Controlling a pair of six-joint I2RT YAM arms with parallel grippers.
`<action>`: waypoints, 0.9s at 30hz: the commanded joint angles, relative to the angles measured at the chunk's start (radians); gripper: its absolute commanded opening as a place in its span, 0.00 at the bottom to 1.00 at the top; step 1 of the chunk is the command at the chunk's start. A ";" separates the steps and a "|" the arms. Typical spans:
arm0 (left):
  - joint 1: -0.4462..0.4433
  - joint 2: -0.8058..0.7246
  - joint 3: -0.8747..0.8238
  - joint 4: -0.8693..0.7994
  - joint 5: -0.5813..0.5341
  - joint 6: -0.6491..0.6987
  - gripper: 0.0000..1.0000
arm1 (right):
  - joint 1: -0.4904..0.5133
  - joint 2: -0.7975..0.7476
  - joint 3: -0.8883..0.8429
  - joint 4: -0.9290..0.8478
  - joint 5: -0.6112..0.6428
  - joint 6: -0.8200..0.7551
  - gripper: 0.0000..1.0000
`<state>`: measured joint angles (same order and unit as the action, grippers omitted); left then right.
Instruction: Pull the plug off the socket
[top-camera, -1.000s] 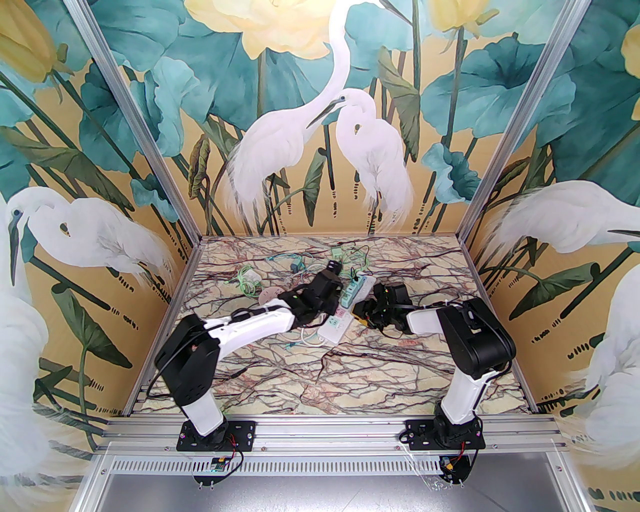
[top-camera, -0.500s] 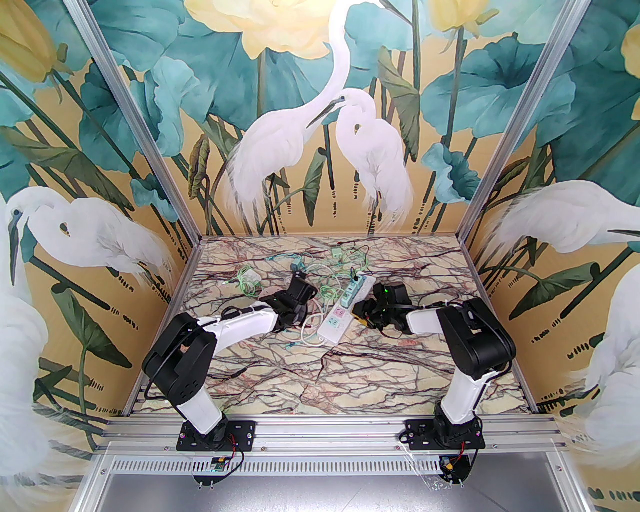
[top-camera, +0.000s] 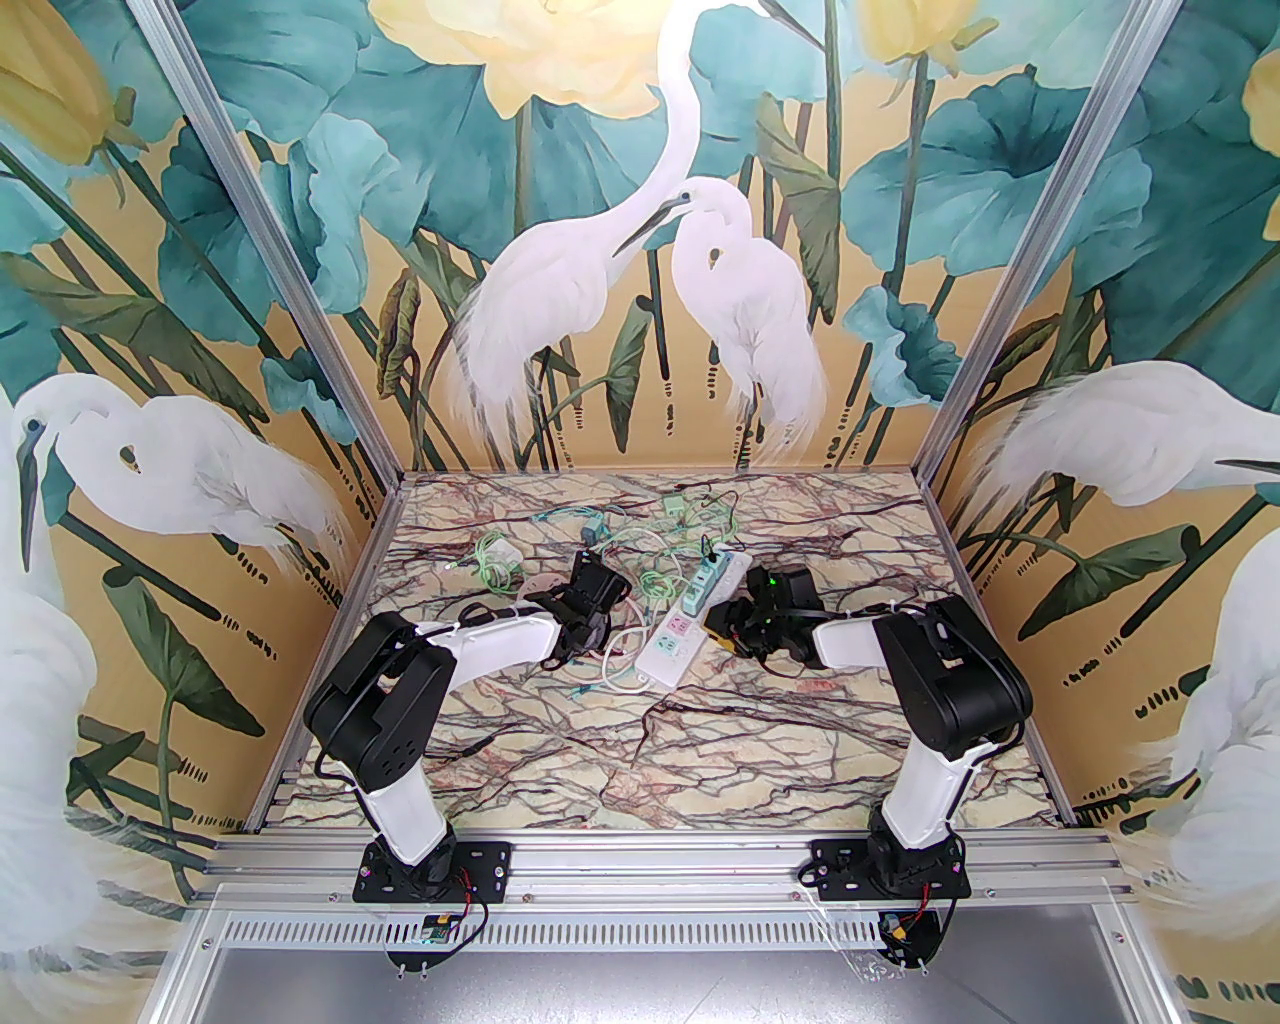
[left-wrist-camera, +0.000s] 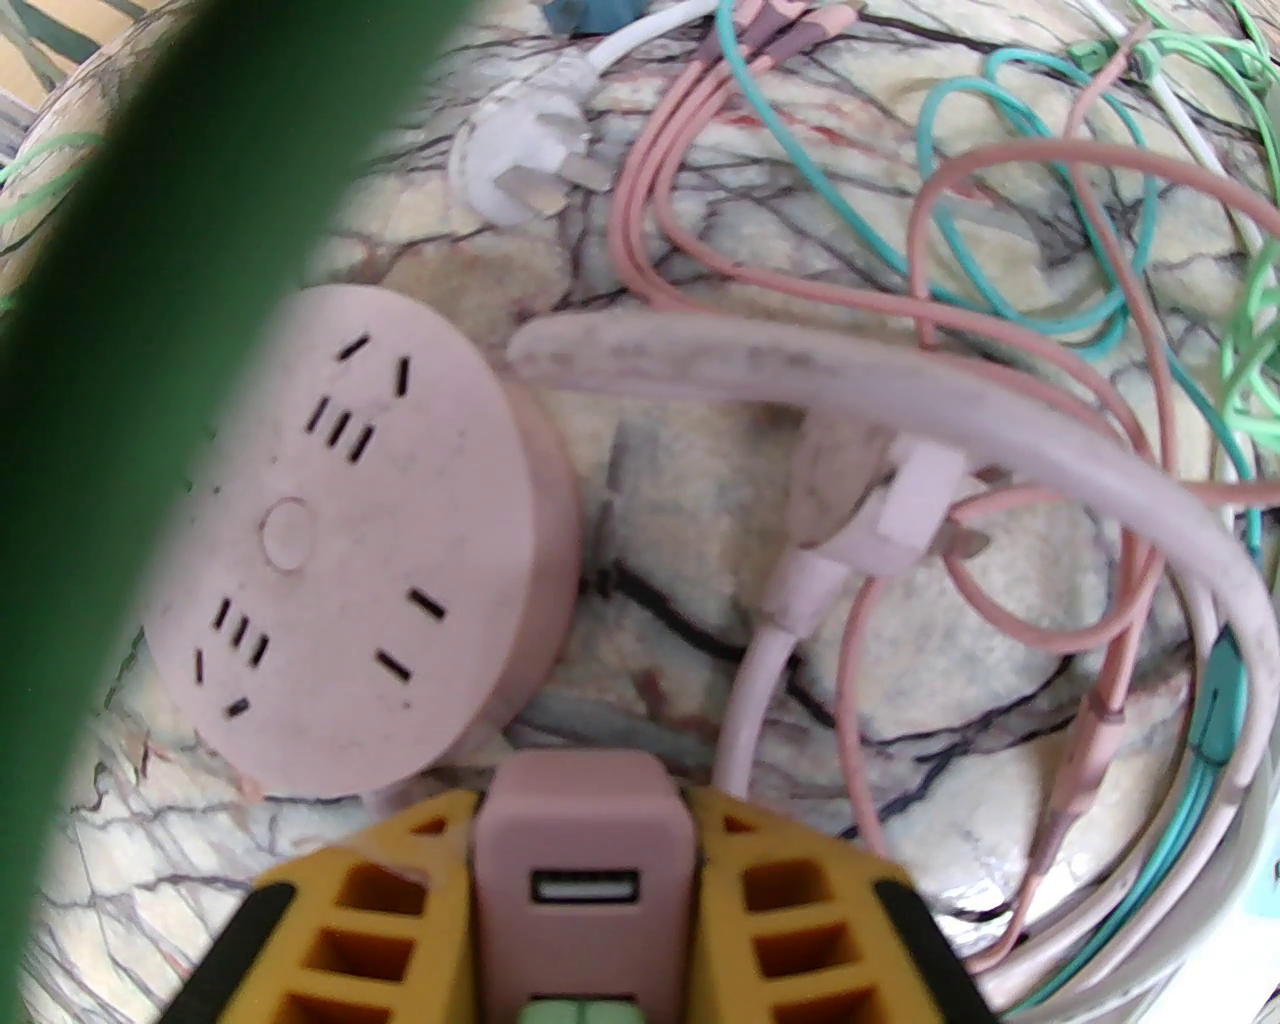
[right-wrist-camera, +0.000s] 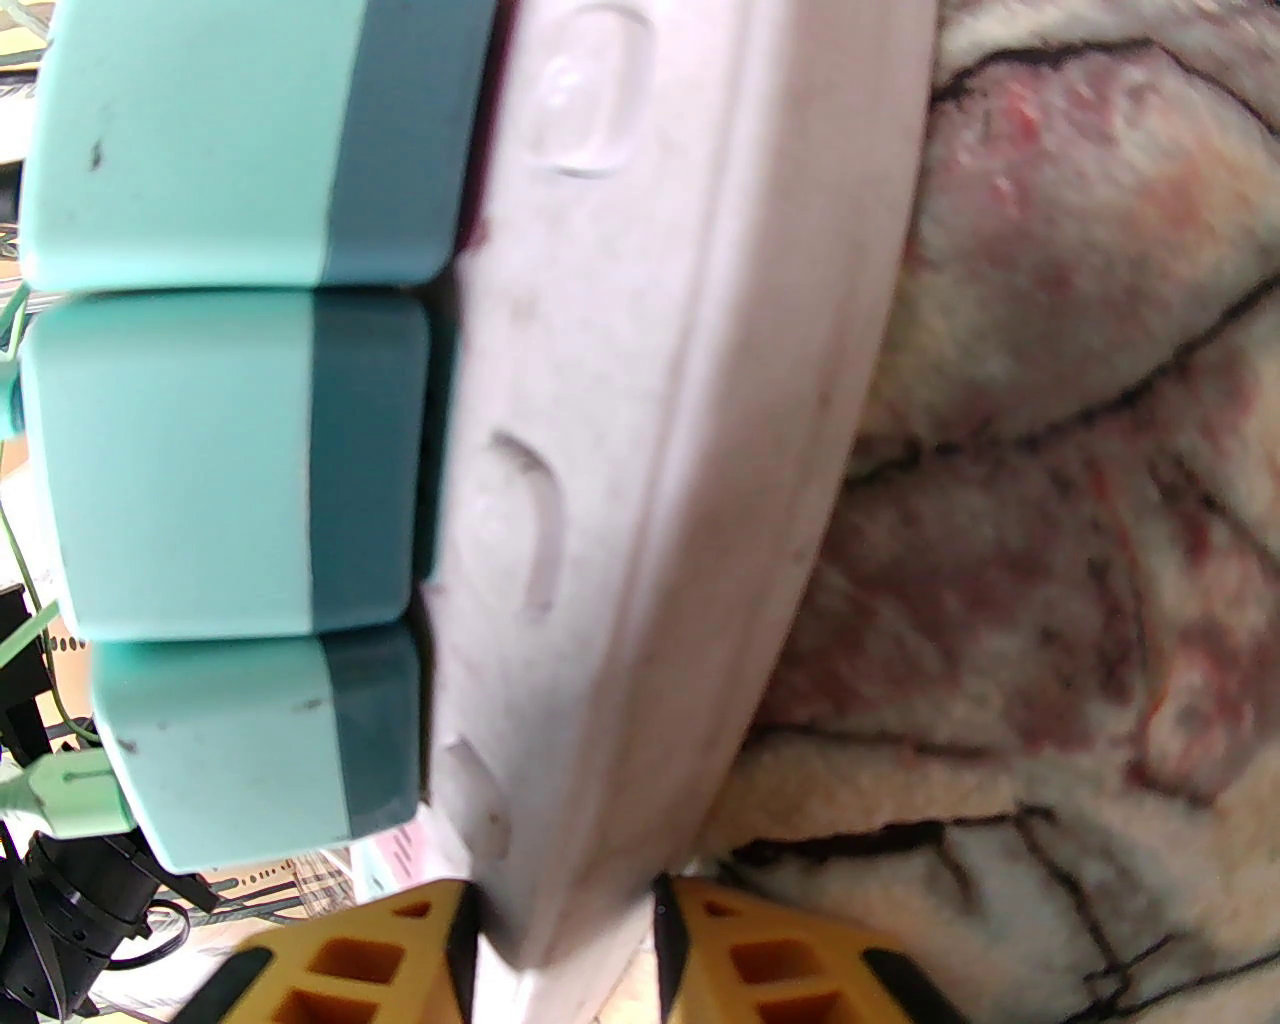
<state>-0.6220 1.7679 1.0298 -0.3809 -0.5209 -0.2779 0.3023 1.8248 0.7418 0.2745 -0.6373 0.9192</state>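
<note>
The left hand (left-wrist-camera: 585, 850) pinches a pink plug (left-wrist-camera: 583, 800) as the right hand (right-wrist-camera: 565, 930) clamps the white socket strip (right-wrist-camera: 650, 450)

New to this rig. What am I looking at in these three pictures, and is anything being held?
Two robot arms are bolted at the near edge of a marble-patterned table. The wide picture comes from a fixed camera above and behind them: left arm on the left, right arm on the right. The other two come from cameras on each wrist, looking past yellow fingers. The left tool is shut on a pink USB charger; near it lie a round pink socket hub, a loose white plug and tangled cables. The right tool clamps a white power strip with three teal adapters plugged in.
</note>
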 joint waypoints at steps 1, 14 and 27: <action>0.004 -0.052 0.013 -0.104 -0.081 -0.060 0.24 | 0.011 0.054 -0.023 -0.116 0.119 -0.034 0.37; 0.001 -0.196 -0.073 -0.528 -0.177 -0.484 0.25 | 0.011 0.048 -0.027 -0.113 0.118 -0.034 0.37; -0.008 -0.223 -0.192 -0.490 0.005 -0.542 0.41 | 0.012 0.039 -0.028 -0.114 0.114 -0.032 0.37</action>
<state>-0.6224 1.5414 0.8310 -0.8440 -0.5522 -0.7929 0.3061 1.8206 0.7414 0.2718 -0.6289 0.9192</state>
